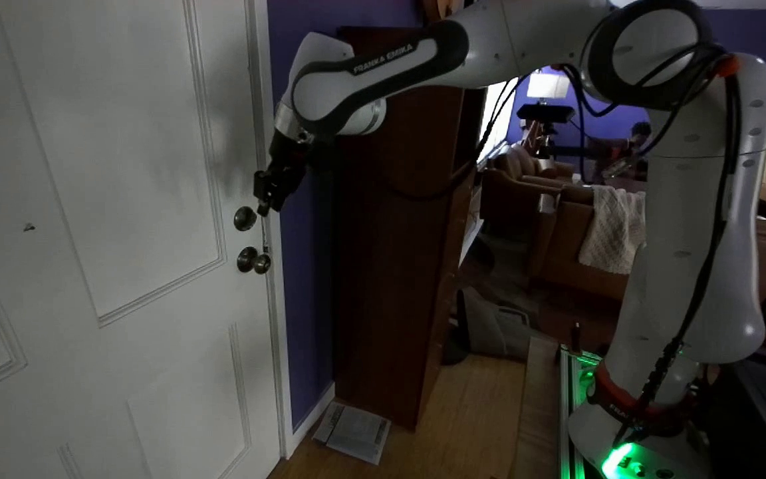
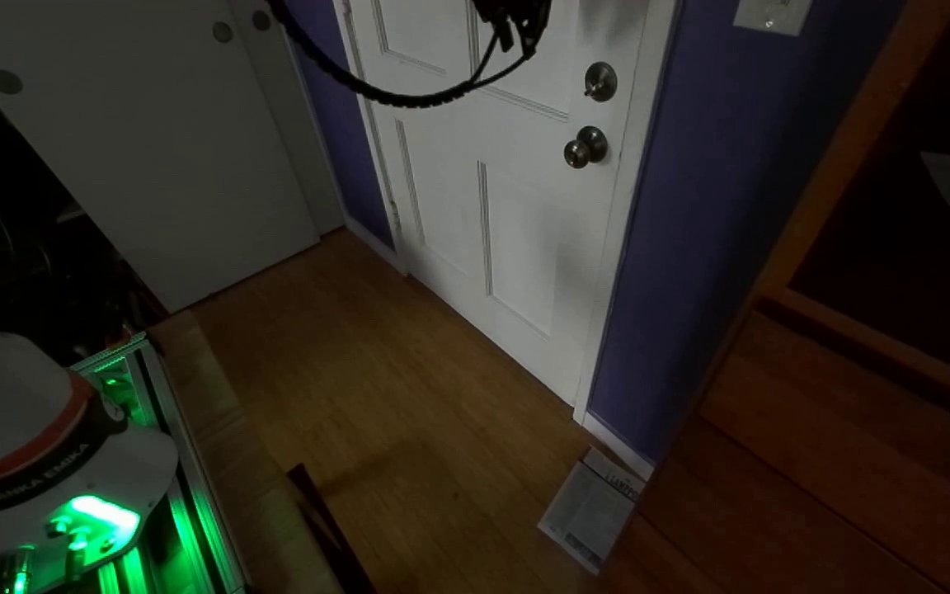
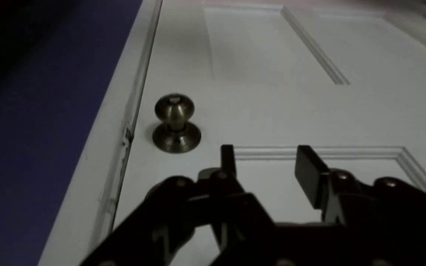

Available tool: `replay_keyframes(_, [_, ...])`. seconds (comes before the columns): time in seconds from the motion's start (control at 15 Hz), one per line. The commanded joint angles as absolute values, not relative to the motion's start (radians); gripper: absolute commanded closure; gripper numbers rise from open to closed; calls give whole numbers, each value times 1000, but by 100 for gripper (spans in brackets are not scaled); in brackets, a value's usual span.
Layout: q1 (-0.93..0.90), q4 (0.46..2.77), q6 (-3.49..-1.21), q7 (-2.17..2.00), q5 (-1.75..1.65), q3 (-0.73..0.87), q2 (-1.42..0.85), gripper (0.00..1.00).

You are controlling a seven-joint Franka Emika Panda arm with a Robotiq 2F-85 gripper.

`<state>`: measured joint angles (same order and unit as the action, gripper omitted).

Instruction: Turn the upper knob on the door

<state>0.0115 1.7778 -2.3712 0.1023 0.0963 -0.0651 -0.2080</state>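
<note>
I've got one door (image 1: 137,219) with the upper knob (image 2: 600,82) right above the lower knob (image 2: 586,147), so two knobs, both near its edge. One gripper (image 3: 266,173), two fingers (image 3: 310,175), spread well apart with nothing between them. Only my wrist view shows that gap clearly, but it gives me a good look at just the lower knob; the upper one shows in both exterior views. One lamp (image 1: 547,86) and one wall plate (image 2: 773,14) too, each in a single exterior view.
</note>
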Motion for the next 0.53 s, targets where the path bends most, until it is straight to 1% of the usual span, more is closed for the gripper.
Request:
replay_keyframes(0.0, [14,1960,-2181,102,91,-43,-4,22])
replay_keyframes(0.07, [15,1991,-2125,101,82,-34,41,13])
replay_keyframes(0.2, [16,2066,-2073,70,49,-16,134,0])
replay_keyframes(0.47, [29,2188,-2038,90,20,14,289,0])
